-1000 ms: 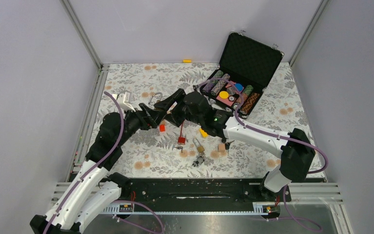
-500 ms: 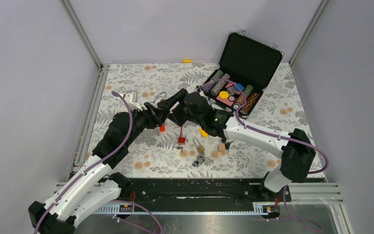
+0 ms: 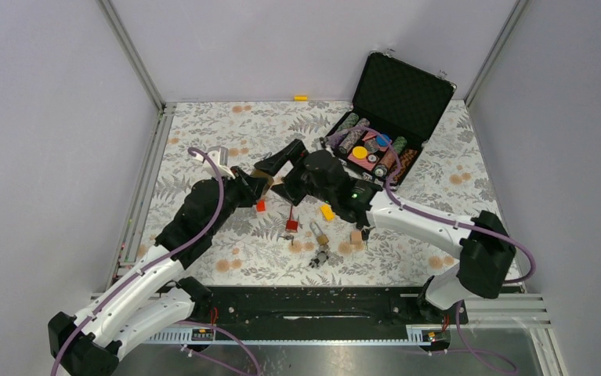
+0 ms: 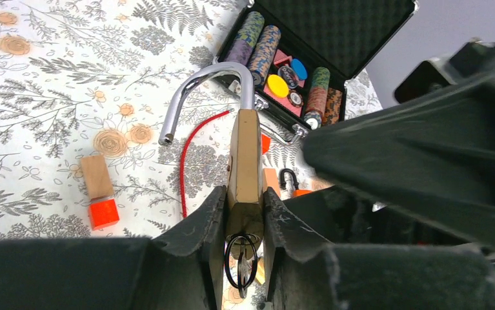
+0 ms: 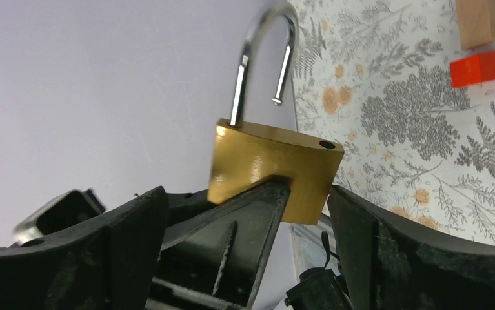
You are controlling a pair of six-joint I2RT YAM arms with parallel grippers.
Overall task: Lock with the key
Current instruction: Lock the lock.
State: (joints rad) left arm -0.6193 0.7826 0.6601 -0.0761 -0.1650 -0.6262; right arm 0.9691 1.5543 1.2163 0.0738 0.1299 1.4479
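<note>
We see left gripper [image 4: 243,197] clamped on padlock [image 4: 244,148], right gripper [image 5: 246,194] spread apart, mid-frame over floral table [image 3: 203,125], grey walls [image 3: 281,47].

Top camera looks down from the near edge; both close wrist cameras share the padlock [image 4: 244,161]

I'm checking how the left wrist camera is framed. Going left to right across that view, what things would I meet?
wooden block → brass padlock → yellow chip → blue chip → green-topped chip stack
</note>
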